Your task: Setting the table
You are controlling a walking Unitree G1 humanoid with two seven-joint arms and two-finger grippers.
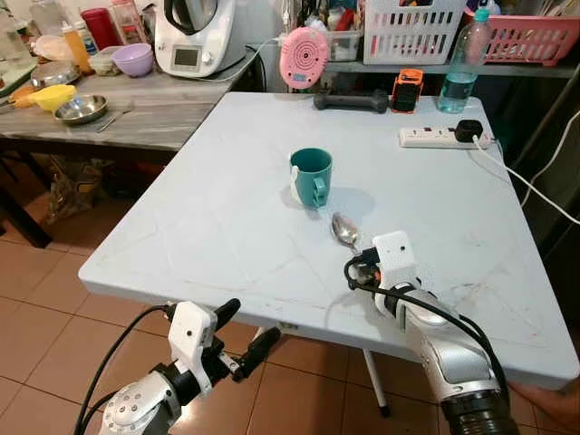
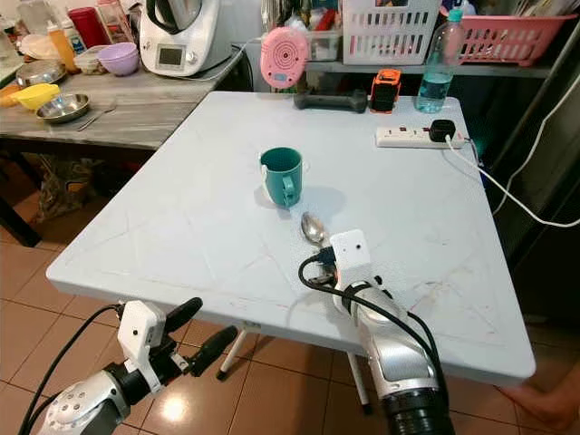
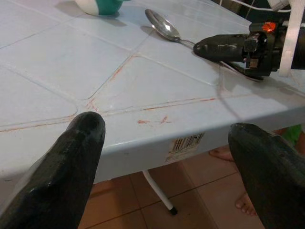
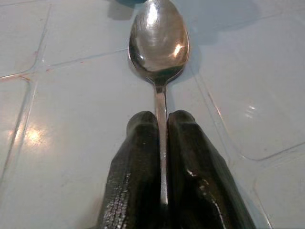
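A metal spoon (image 1: 345, 230) lies on the pale blue table (image 1: 217, 227), its bowl pointing toward a teal mug (image 1: 311, 177) just beyond it. My right gripper (image 4: 163, 138) is shut on the spoon (image 4: 159, 47) handle, low over the table near the front edge. In the left wrist view the spoon (image 3: 162, 25) and the right fingers (image 3: 221, 46) lie across the tabletop. My left gripper (image 1: 243, 332) hangs open in front of the table's front edge, holding nothing.
At the table's far side lie a power strip (image 1: 435, 137), a water bottle (image 1: 460, 72), an orange device (image 1: 408, 90), a black dumbbell (image 1: 351, 101) and a pink round gadget (image 1: 304, 56). A wooden counter (image 1: 154, 113) with bowls stands to the left. A person's foot (image 1: 553, 403) shows at lower right.
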